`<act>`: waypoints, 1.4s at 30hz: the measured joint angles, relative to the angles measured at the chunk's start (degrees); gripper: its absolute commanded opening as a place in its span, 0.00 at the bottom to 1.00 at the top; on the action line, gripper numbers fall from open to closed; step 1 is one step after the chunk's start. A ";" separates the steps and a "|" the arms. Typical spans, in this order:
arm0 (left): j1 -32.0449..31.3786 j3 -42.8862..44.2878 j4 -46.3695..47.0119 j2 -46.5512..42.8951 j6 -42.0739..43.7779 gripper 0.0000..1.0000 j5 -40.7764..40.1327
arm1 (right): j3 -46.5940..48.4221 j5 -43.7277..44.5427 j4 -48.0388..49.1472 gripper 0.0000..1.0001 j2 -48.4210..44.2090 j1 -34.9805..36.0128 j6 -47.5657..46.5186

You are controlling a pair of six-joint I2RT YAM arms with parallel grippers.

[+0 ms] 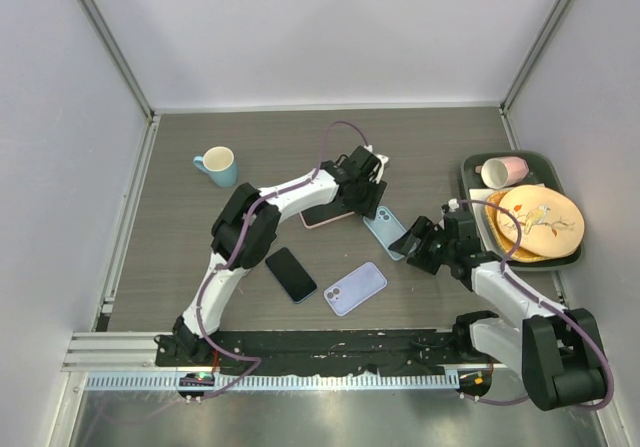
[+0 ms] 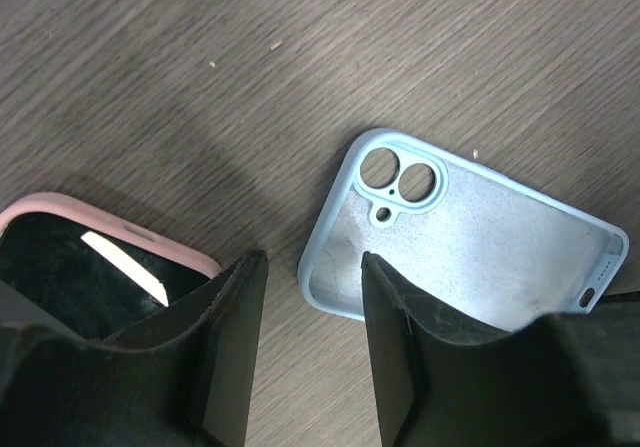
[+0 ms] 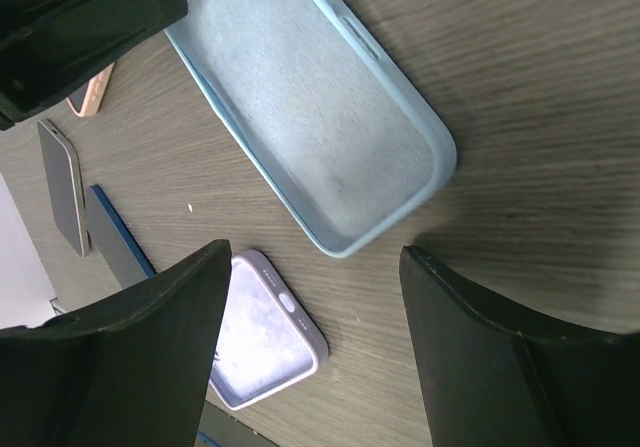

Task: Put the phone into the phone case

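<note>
Pale blue and hollow-side up, the phone case [image 3: 320, 97] is flanked by the left gripper [image 2: 312, 262] and right gripper [image 3: 312, 255], both spread and empty, with the black phone [image 1: 291, 274] lying apart from it, so the case's rim should be pinned squarely first.

phone [image 1: 291, 274] left of case [image 1: 388, 233], tray [image 1: 468, 175] right

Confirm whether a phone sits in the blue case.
No, the blue case lies open side up with its inside bare.
</note>
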 measured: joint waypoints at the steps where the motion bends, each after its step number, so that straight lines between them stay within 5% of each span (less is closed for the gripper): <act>1: 0.00 0.42 0.07 0.31 0.00 0.40 0.02 | 0.07 -0.13 0.96 0.73 0.76 0.00 0.11; 4: 0.00 1.14 0.44 1.03 -0.11 0.18 0.39 | 1.03 -0.44 3.02 0.72 3.48 0.00 0.24; 10: 0.35 -0.90 2.67 0.42 -1.22 0.00 -0.22 | 4.57 -1.07 3.41 0.71 9.01 -0.15 -0.50; 20: -0.39 -24.79 8.98 -14.93 -10.32 0.00 -5.62 | 10.40 -2.45 1.99 0.70 15.98 0.72 -4.96; 31: -0.98 -45.62 10.10 -30.93 -23.21 0.00 -13.90 | 15.45 -2.12 4.68 0.70 23.08 13.62 -4.44; 42: 0.68 -49.00 8.15 -34.18 -27.80 0.00 -17.42 | 25.07 -1.44 9.75 0.69 34.53 15.50 -2.80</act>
